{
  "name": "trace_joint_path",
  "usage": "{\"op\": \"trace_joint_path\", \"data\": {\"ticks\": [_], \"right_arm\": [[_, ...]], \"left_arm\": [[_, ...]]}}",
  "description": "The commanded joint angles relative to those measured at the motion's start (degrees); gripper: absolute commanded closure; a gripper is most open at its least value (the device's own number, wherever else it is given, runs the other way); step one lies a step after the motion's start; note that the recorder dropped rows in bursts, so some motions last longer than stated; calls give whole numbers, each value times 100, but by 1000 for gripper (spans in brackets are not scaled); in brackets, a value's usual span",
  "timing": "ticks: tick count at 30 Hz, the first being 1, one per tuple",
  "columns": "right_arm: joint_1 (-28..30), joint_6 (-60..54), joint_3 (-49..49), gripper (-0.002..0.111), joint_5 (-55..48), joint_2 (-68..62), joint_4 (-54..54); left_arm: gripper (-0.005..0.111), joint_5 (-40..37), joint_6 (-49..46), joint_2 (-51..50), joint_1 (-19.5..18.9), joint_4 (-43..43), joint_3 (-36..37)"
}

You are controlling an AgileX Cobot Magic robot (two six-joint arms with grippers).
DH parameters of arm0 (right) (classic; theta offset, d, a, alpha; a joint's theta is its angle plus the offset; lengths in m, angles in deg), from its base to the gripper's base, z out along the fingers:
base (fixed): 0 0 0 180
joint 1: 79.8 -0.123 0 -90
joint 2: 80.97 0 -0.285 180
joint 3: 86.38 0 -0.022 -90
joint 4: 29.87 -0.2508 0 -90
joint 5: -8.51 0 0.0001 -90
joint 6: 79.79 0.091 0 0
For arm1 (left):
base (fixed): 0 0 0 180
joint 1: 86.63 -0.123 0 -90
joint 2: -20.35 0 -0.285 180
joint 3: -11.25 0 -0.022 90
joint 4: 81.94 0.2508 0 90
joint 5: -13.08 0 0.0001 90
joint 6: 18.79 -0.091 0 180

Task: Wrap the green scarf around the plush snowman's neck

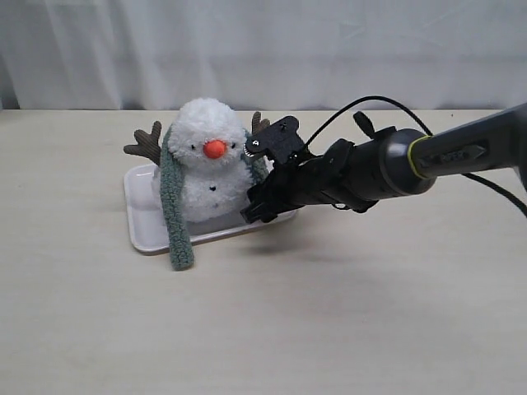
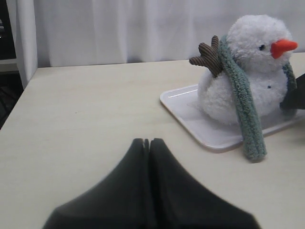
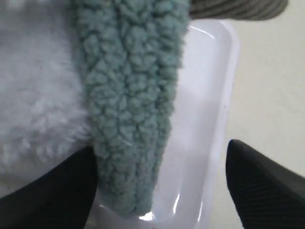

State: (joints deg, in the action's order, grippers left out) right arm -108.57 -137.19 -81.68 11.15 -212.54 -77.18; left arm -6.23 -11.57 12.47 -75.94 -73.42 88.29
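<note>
In front of the plush snowman (image 1: 207, 188), one end of the green scarf (image 1: 174, 206) trails off the white tray (image 1: 140, 224) onto the surface (image 1: 329, 313). The scarf drapes behind the snowman's neck (image 1: 198, 162). Beside the snowman, the right end effector (image 1: 257, 206) gapes around the scarf's other end. Well away from the snowman, the left end effector (image 2: 147, 143) is pressed together.

Pale cream tabletop (image 1: 346, 329), reaching back to a white curtain (image 1: 263, 49) along the far edge. Carries a white rectangular tray (image 1: 142, 222) left of centre, toward the far side. Touches the hanging end of the green scarf (image 1: 171, 206), just beside the tray's near rim.
</note>
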Motion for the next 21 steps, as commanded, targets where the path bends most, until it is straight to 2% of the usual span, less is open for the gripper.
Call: {"op": "trace_joint_path", "data": {"ticks": [1,3,6,21], "right_arm": [[-3,88,-42,62,9,-102,-27],[-3,115,-42,81,-110,-102,-27],[-3,115,-42,104,-317,-16,-27],[-3,278,-42,104,-1427,480,-17]], "left_arm": [[107,90,4,10,-3,-17,18],[107,90,4,10,-3,-17,18],[107,90,4,10,-3,-17,18],[107,78,4,10,-3,-17,18]]}}
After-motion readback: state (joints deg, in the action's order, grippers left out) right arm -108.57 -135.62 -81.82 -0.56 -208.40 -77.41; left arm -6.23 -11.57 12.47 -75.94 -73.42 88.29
